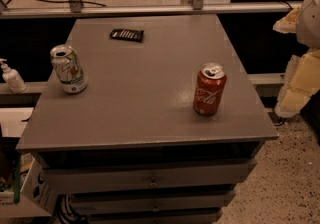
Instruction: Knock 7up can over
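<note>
The 7up can [68, 69] is pale white and green with a silver top. It stands upright near the left edge of the grey cabinet top [145, 98]. A red cola can [209, 90] stands upright toward the right side. My gripper [299, 75] is the pale, yellowish shape at the right edge of the camera view. It hangs beside the cabinet, off its right side, far from the 7up can and apart from both cans.
A small dark flat object [127, 34] lies near the back of the top. A pump bottle [11, 76] stands on a ledge to the left. A metal rail [150, 9] runs behind. Drawers [150, 180] are below the top, and speckled floor [285, 178] lies to the right.
</note>
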Tool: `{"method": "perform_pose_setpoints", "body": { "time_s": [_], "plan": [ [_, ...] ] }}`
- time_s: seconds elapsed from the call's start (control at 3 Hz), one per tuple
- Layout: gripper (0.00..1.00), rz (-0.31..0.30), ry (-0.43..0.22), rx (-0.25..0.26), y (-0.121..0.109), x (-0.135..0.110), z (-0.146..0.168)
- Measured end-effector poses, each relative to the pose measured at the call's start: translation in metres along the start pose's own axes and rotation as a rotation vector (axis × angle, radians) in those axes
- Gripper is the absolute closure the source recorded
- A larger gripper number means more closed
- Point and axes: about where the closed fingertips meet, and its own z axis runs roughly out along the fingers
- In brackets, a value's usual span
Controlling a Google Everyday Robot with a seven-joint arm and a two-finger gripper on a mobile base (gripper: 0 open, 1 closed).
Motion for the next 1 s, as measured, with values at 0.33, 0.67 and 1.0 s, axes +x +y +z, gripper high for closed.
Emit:
{"method": "perform_pose_setpoints", "body": {
  "time_s": [0.33,0.67,1.0],
  "plan": [
    [0.00,0.009,-0.089,-0.032,-0.005,-0.026,0.009],
    [0.00,-0.027,-0.195,-0.072,-0.005,-0.083,0.023],
    [0.00,-0.081,-0.314,-0.118,-0.003,-0.153,0.033]
  ]
}}
